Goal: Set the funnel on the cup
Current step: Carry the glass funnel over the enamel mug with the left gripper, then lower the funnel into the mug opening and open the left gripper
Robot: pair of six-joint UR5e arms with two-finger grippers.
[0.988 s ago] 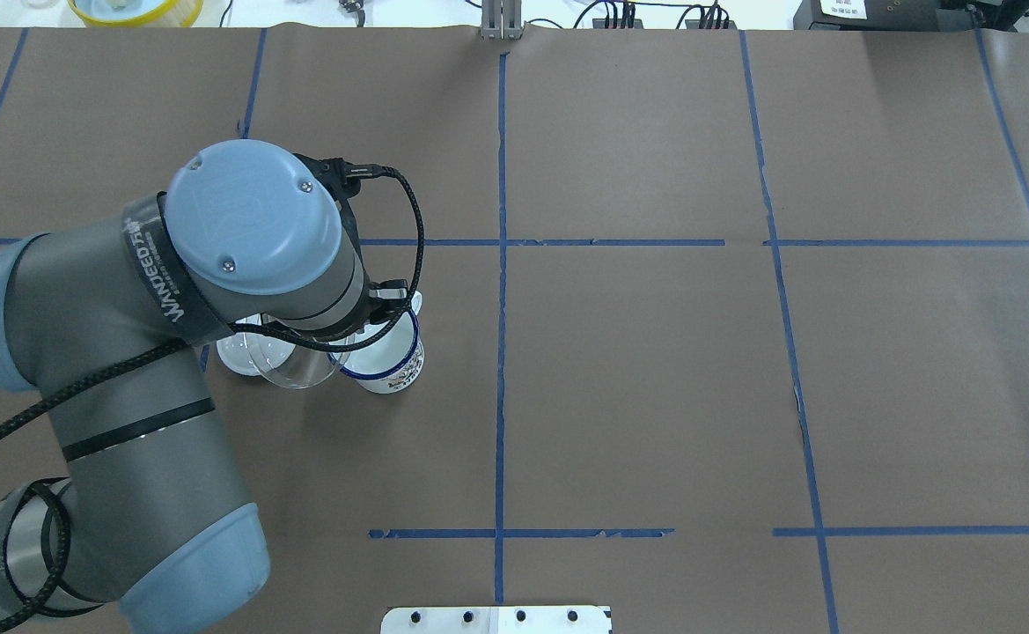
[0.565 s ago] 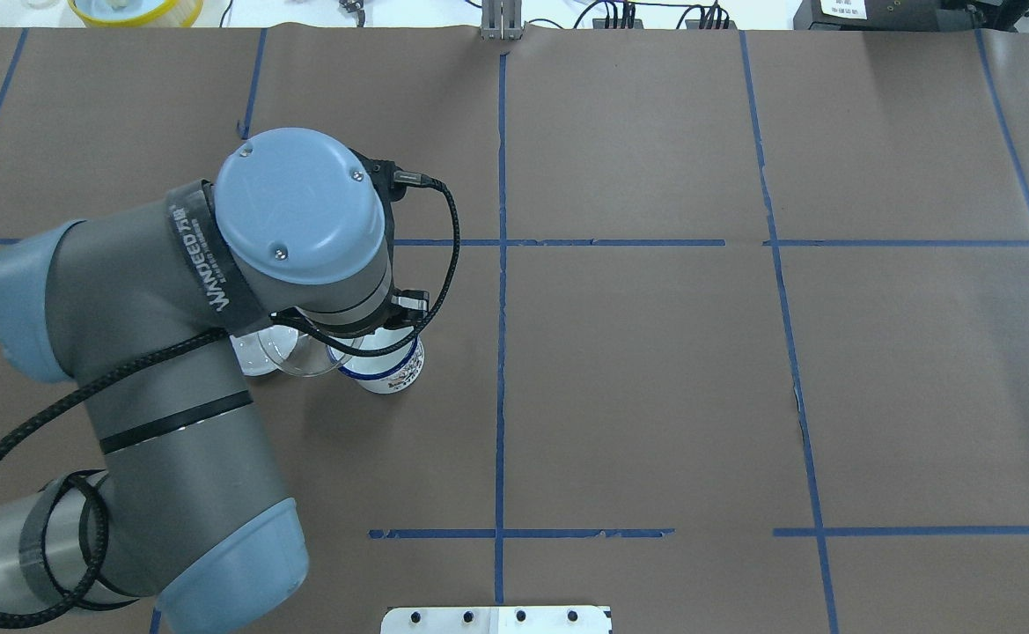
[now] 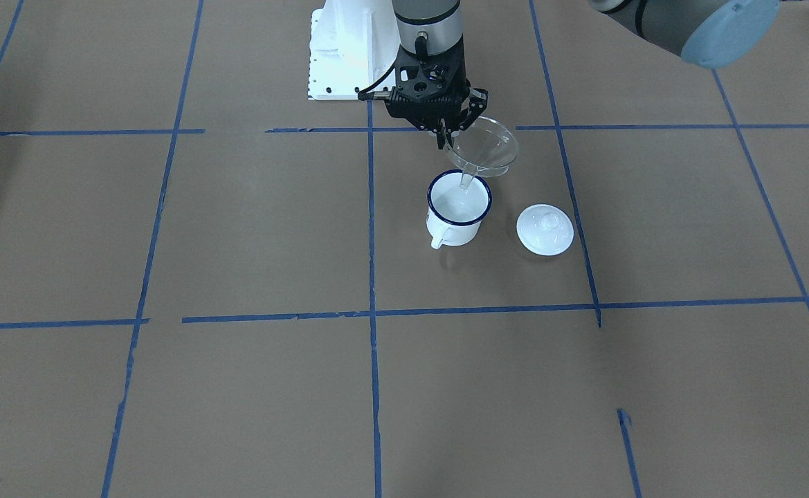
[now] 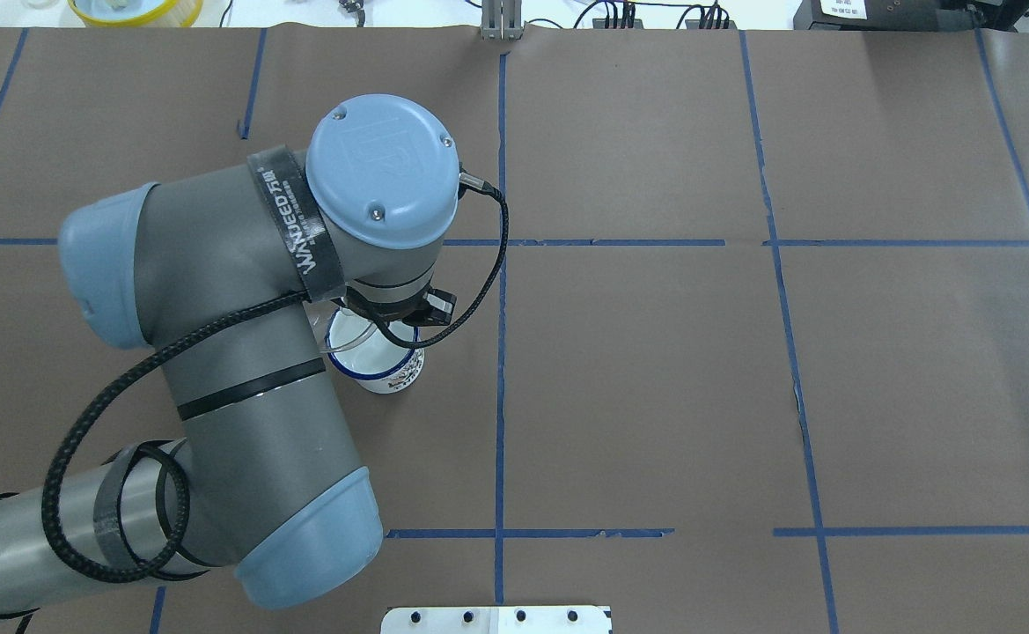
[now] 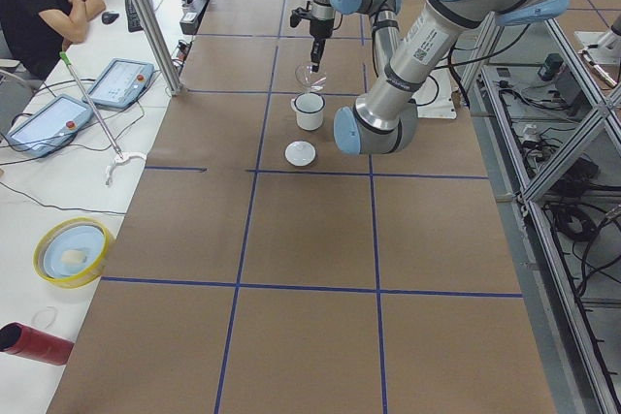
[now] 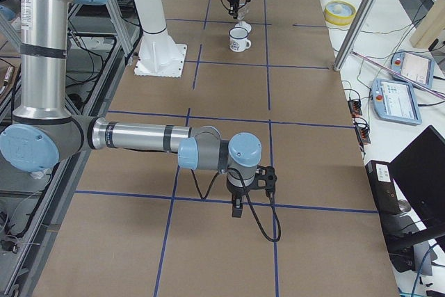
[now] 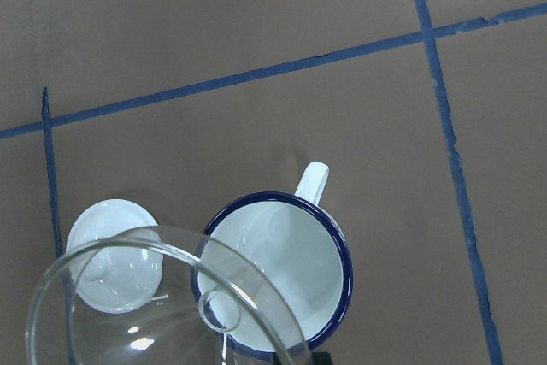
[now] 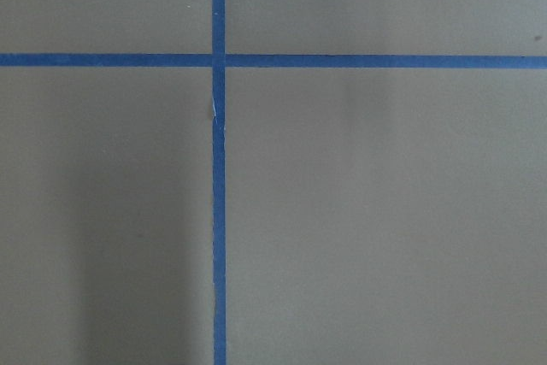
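Table (image 3: 238, 207): brown paper, blue tape grid.
Left arm (image 4: 215, 264): reaches in over the cup area, wrist pointing straight down.
Right arm (image 6: 139, 135): parked over the near end of the table in the right-side view, well apart from the task things.
Right gripper (image 6: 237, 208): points down well above the paper. Shows only in that side view, so can't tell if apart or together.
Cup (image 3: 454, 225): upright on the table under the left wrist, handle toward the operators' side.
Lid (image 3: 544, 229): flat on the paper near the cup, on the robot's left, not touching.
Funnel (image 3: 484, 145): off the table, tilted. Hangs below and to the lid side of the left gripper (image 3: 446, 131).
Left gripper clamped on the funnel's rim at the edge away from the lid.
Spout sits lower than the fingertips, over the cup's mouth just inside the lid-side rim. Contact with the cup: can't tell.
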